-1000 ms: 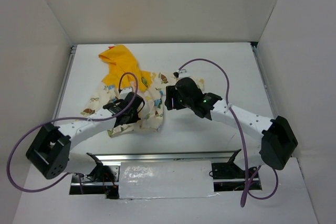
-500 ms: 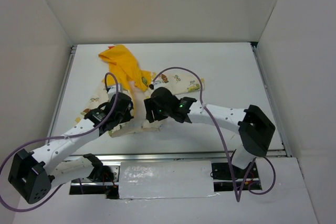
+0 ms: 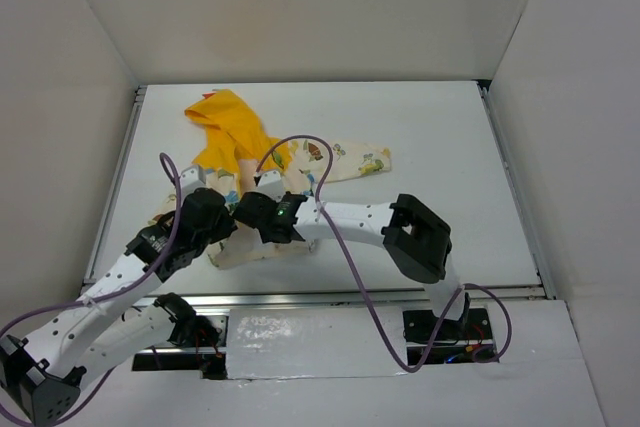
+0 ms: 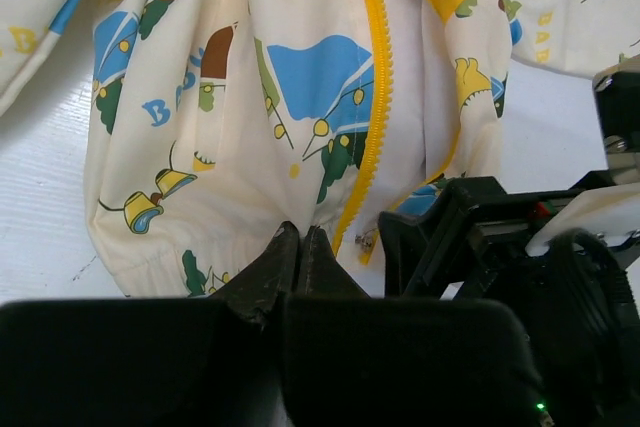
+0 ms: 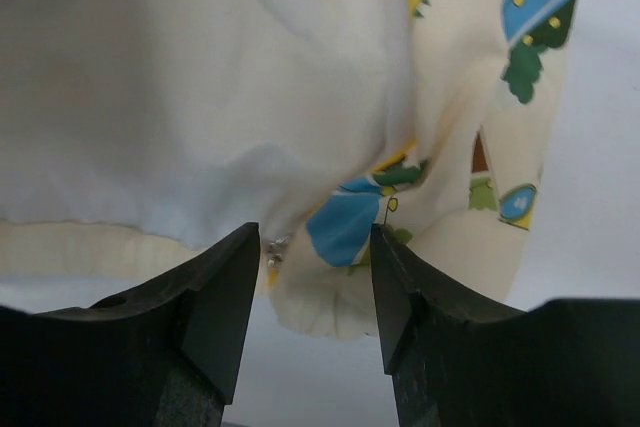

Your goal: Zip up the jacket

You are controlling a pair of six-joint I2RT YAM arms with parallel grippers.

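Observation:
The jacket (image 3: 345, 159) lies spread on the white table, with its yellow hood (image 3: 225, 125) at the far left. My left gripper (image 3: 218, 234) is at the bottom hem, shut on it; in the left wrist view its tips (image 4: 300, 232) pinch the hem edge just left of the yellow zipper teeth (image 4: 372, 137). My right gripper (image 3: 281, 227) sits right beside it at the same hem. Its jaws (image 5: 312, 237) stand open around a bunched hem corner (image 5: 345, 287). The small metal zipper slider (image 5: 272, 247) shows by the left finger.
The right gripper's black body (image 4: 480, 237) crowds the left gripper at the hem. A purple cable (image 3: 300, 147) loops over the jacket. White walls enclose the table (image 3: 450, 147) on three sides, and a metal rail (image 3: 330, 297) runs along the near edge.
Both arms have swung left and nearer. The jacket has stayed about where it was. The right gripper has come down to the hem and its jaws have narrowed.

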